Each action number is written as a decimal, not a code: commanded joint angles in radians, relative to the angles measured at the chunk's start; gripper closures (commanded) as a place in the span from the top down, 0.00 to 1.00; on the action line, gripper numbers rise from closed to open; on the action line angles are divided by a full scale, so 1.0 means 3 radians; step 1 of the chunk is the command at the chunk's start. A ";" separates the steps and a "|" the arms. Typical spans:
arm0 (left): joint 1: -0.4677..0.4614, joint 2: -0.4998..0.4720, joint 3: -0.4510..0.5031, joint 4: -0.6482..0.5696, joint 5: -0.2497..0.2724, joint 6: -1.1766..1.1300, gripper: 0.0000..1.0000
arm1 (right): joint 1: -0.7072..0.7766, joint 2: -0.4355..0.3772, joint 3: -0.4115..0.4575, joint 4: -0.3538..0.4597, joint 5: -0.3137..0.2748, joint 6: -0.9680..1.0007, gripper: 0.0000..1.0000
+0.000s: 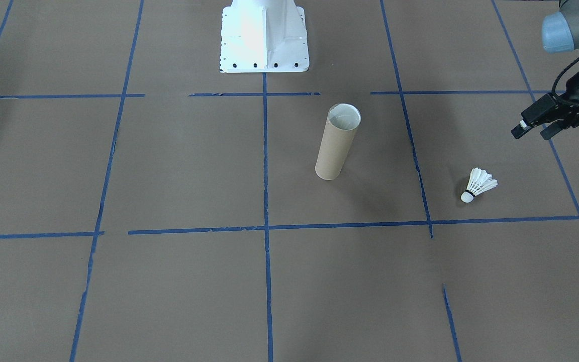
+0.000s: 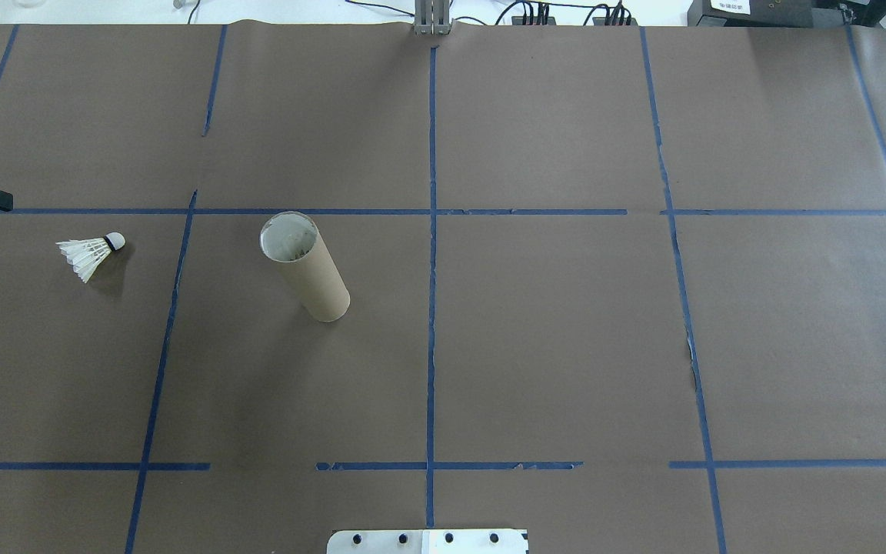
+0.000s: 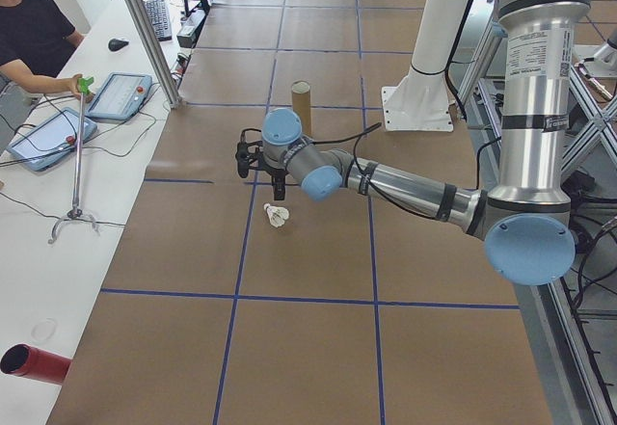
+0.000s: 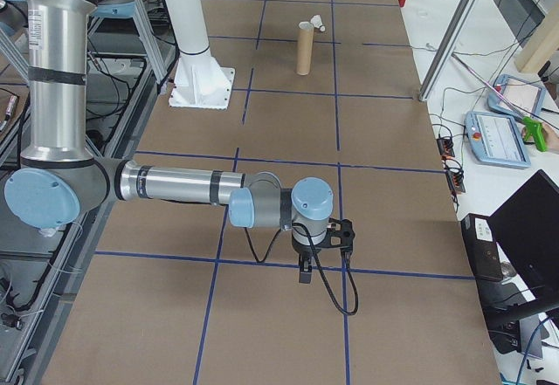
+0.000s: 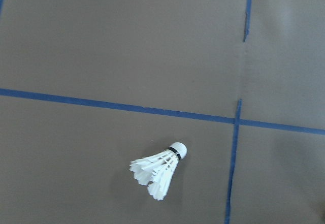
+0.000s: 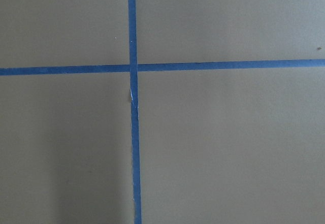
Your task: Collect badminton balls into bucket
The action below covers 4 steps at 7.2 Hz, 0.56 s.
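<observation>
Front-facing view: left claw [image 1: 535, 131] open, empty.

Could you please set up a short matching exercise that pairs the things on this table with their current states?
Things:
1. shuttlecock
2. cardboard tube
3. left gripper
4. right gripper

States:
A. standing upright, open end up
B. far from both task items, over a tape crossing
C. lying on its side
D. hanging above the table near the shuttlecock, holding nothing

Pairs: 1-C, 2-A, 3-D, 4-B
</observation>
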 commanded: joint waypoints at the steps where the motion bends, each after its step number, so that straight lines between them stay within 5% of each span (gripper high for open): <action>1: 0.0101 0.0291 0.0202 -0.1211 0.0076 -0.0626 1.00 | 0.0000 0.0000 0.0000 0.0000 0.0000 0.0000 1.00; 2: 0.0263 0.0266 0.0187 -0.1225 0.0314 -0.0855 1.00 | 0.0000 0.0000 0.0000 0.0000 0.0000 0.0005 1.00; 3: 0.0604 0.0266 0.0157 -0.1407 0.0868 -0.1156 1.00 | 0.0000 0.0000 0.0000 0.0000 -0.0005 0.0000 1.00; 4: 0.0891 0.0276 0.0237 -0.1682 0.1208 -0.1499 1.00 | 0.0000 0.0000 0.0000 0.0000 0.0000 0.0000 1.00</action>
